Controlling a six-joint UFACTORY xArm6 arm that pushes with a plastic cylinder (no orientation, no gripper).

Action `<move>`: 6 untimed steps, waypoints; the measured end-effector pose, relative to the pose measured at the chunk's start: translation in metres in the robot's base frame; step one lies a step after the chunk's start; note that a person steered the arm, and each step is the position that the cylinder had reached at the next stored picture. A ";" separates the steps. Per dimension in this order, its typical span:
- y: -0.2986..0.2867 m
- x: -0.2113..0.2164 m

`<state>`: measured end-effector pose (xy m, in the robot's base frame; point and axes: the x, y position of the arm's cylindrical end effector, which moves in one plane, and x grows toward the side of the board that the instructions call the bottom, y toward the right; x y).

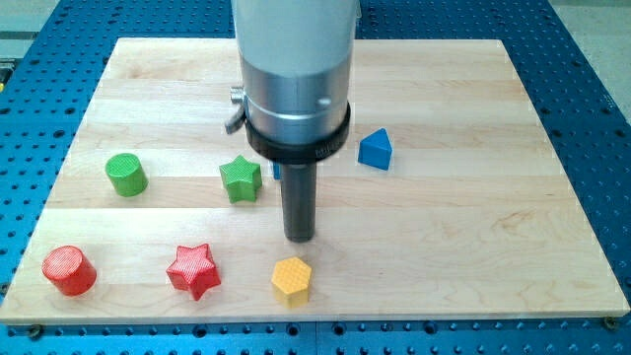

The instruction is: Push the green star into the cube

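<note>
Green star [241, 179] sits mid-bench, left of centre, with my tip [300, 237] just off its lower right, apart; no pincer on this rod. A blue sliver [277, 170], maybe the cube, hides behind the rod right of the star, so I'd swing round to the star's left and push right.

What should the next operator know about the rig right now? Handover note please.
My tip: on the wooden board, down and to the view's right of the green star-shaped block, apart from it.
Green star: mid-board, just left of the arm's rod.
Cube: a sliver of blue shows beside the rod, right of the green star; probably the cube, mostly hidden, so its shape is unconfirmed.
Done: no contact between the green star and that blue block.
Left: get the tip to the star's left side and push it rightward.
Other blocks lie clear of that path.
</note>
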<state>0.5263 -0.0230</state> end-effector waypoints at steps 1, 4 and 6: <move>-0.050 -0.004; -0.063 -0.035; -0.014 -0.035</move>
